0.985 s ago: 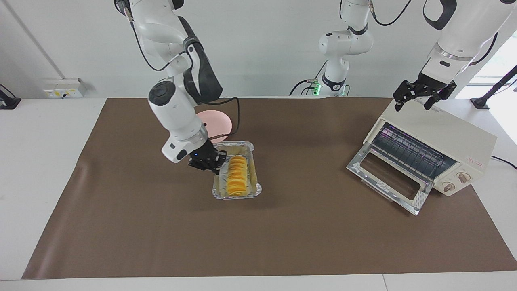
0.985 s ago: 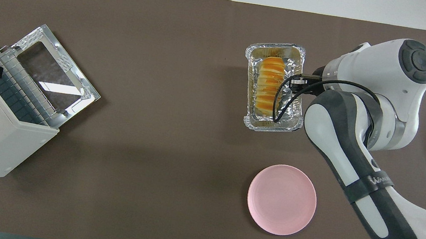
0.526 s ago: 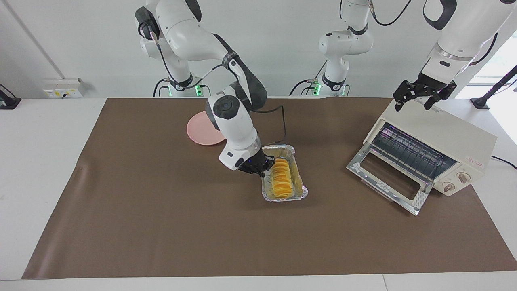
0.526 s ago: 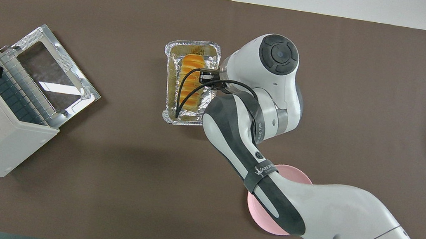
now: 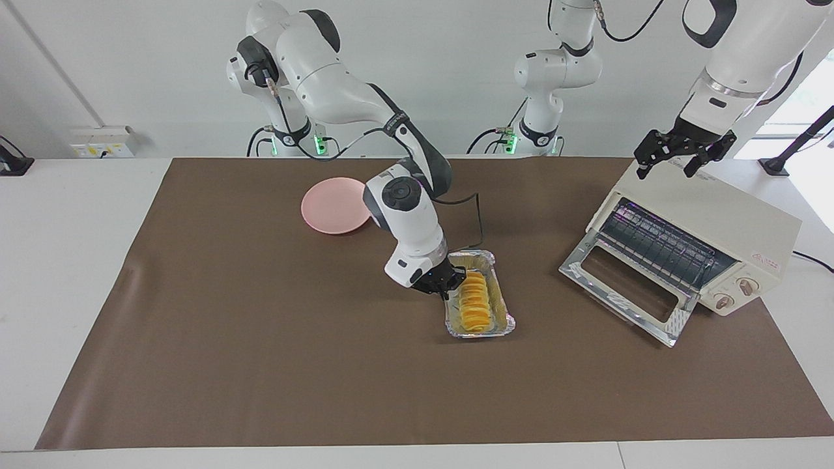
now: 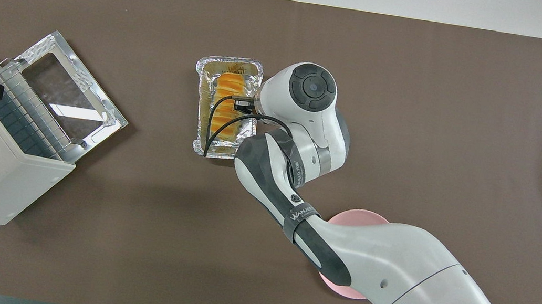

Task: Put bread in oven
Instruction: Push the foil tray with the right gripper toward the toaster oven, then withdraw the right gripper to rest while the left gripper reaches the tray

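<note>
Bread (image 5: 474, 301) in foil tray (image 5: 500, 321), right gripper (image 5: 445, 284) alongside

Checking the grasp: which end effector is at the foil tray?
The right end effector, at the foil tray rim beside the bread; the left end effector hangs over the oven.

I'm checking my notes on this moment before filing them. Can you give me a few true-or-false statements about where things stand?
1. The bread lies in the foil tray. True.
2. The oven door is shut. False: it hangs open.
3. The right gripper is at the tray's rim. True.
4. The bread is on the plate. False: the plate holds nothing.
5. The left gripper holds the tray. False: it waits over the oven, open.
</note>
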You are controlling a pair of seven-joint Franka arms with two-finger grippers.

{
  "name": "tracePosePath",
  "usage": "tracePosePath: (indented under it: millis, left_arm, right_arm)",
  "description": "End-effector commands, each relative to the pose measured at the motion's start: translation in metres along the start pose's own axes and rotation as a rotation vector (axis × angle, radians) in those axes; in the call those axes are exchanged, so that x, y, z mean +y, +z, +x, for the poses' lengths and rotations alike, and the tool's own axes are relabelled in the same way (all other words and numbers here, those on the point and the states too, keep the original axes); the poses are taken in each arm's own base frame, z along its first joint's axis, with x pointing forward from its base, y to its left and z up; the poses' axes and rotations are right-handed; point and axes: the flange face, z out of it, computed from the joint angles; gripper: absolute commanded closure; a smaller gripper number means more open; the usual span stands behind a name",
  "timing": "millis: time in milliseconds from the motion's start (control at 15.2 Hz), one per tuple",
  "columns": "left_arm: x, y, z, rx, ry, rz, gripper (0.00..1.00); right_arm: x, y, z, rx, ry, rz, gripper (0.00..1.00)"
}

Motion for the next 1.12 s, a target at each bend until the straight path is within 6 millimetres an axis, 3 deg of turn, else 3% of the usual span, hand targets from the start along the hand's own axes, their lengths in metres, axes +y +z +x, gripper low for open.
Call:
tracePosePath:
  millis: [0, 66, 197, 394, 526, 788, 920, 1051]
  left_arm:
    - [-0.002, 0.0, -0.003, 0.011, 0.003, 0.004, 0.0]
    - [-0.002, 0.0, -0.003, 0.011, 0.003, 0.004, 0.0]
    - [-0.003, 0.001, -0.003, 0.01, 0.001, 0.004, 0.0]
    - [-0.005, 0.0, -0.004, 0.008, -0.005, 0.004, 0.0]
    - [-0.005, 0.001, -0.004, 0.002, -0.017, 0.004, 0.0]
    - [0.018, 0.009, 0.008, -0.009, -0.042, -0.078, 0.0]
    - [0.054, 0.027, 0.037, -0.041, -0.03, -0.104, 0.0]
    - [0.109, 0.055, 0.064, -0.08, -0.059, -0.1, 0.0]
  right_arm:
    - [0.004, -0.003, 0.002, 0.014, -0.002, -0.035, 0.0]
    - [0.005, -0.009, 0.003, 0.015, -0.034, -0.073, 0.0]
    - [0.001, -0.043, 0.005, 0.014, -0.043, -0.089, 0.0]
    - [-0.005, -0.111, 0.001, 0.026, -0.057, -0.103, 0.0]
    - [0.014, -0.162, -0.002, 0.002, -0.071, -0.147, 0.0]
    - [0.094, -0.247, -0.011, -0.092, -0.209, -0.229, 0.0]
    - [0.143, -0.287, -0.014, -0.109, -0.188, -0.252, 0.0]
    - [0.183, -0.317, -0.029, -0.157, -0.215, -0.272, 0.0]
